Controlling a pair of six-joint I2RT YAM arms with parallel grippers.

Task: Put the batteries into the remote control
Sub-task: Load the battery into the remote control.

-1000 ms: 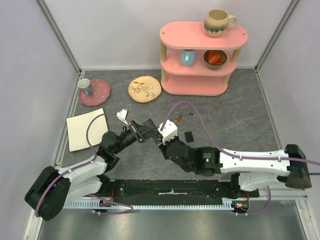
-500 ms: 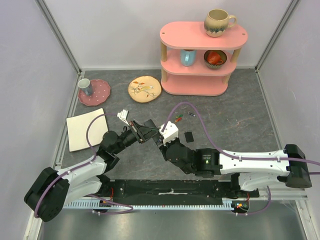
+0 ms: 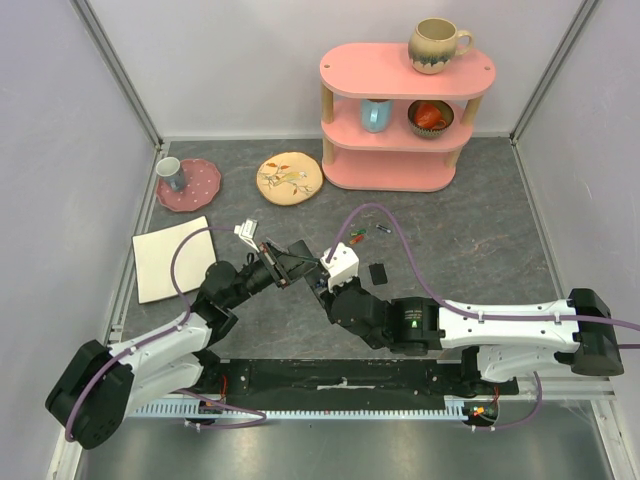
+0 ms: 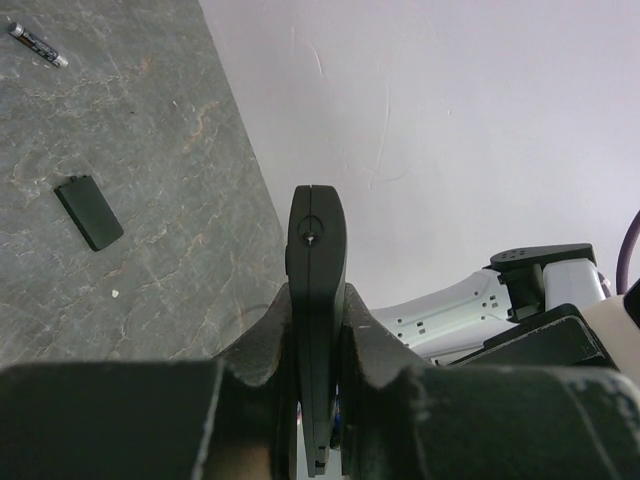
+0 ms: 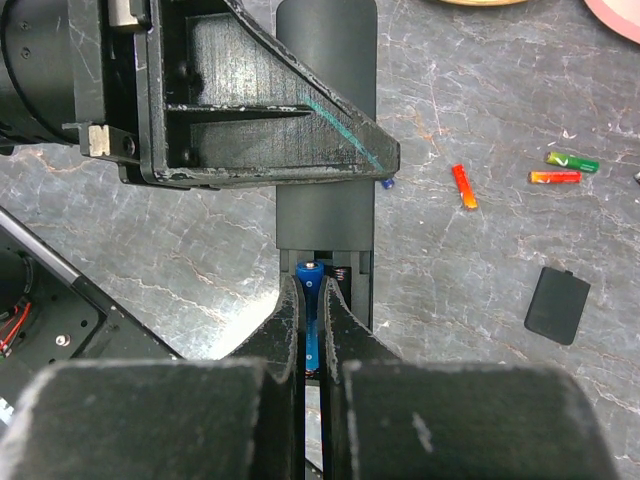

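Note:
My left gripper (image 4: pixel 317 300) is shut on the remote control (image 4: pixel 317 250), a slim black bar seen edge-on. In the right wrist view the remote (image 5: pixel 325 215) points toward me with its battery bay open at the near end. My right gripper (image 5: pixel 312 285) is shut on a blue battery (image 5: pixel 311 300), whose tip sits in the left slot of the bay. Loose red (image 5: pixel 463 186), orange (image 5: pixel 554 177) and green (image 5: pixel 572 160) batteries lie on the table to the right. In the top view both grippers meet at mid-table (image 3: pixel 305 270).
The small black battery cover (image 5: pixel 557 305) lies right of the remote. Another loose battery (image 4: pixel 38 45) lies farther off. A pink shelf (image 3: pixel 405 120) with mugs, a floral plate (image 3: pixel 289 178), a pink plate (image 3: pixel 190 185) and a white square plate (image 3: pixel 172 258) stand behind and left.
Both arms have shifted only slightly. The right wrist has edged a little right and the left gripper with the remote has barely moved. Both grips are unchanged.

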